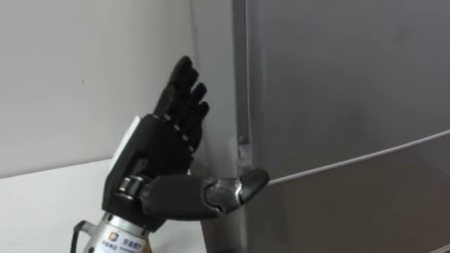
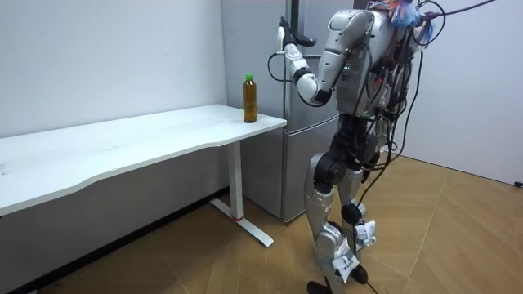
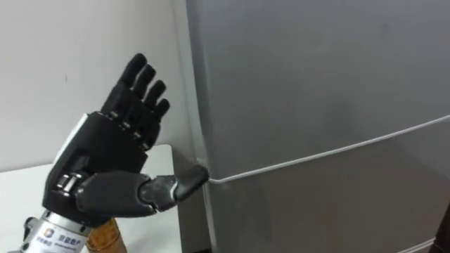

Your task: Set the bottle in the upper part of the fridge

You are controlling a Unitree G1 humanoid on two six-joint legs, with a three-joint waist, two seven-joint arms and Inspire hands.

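**A:** Where is the bottle at this moment?

**B:** The bottle [image 2: 249,98] stands upright on the white table [image 2: 147,139], at the corner that is nearest to the fridge [image 2: 265,163]. No hand is on it.

**A:** And the left hand?

**B:** The left hand [image 1: 162,151] is raised at the left edge of the fridge, just beside the upper door [image 1: 337,77]. Its fingers [image 1: 184,84] are straight and point upward. The thumb [image 1: 239,186] is stretched out sideways, with its tip at the seam between the upper door and the lower door [image 1: 365,204]. The hand has hold of nothing. Whether the thumb really touches the metal, I cannot tell.

**A:** Are the doors closed?

**B:** Both look closed. So I judge that opening the upper door comes before the bottle.

**A:** How will the bottle handle, in your opinion?

**B:** It looks like a slim plastic bottle, filled with a dark drink nearly up to the green cap [image 2: 249,77]. I expect it to be somewhat heavy for its size and rather firm while full. The wall is probably smooth, so it may slip. Because it is tall and narrow, a push from the side can tip it easily.

**A:** Where should the hand take it?

**B:** Around the middle of the body, with the fingers on one side and the thumb opposite. I would not take it by the cap.
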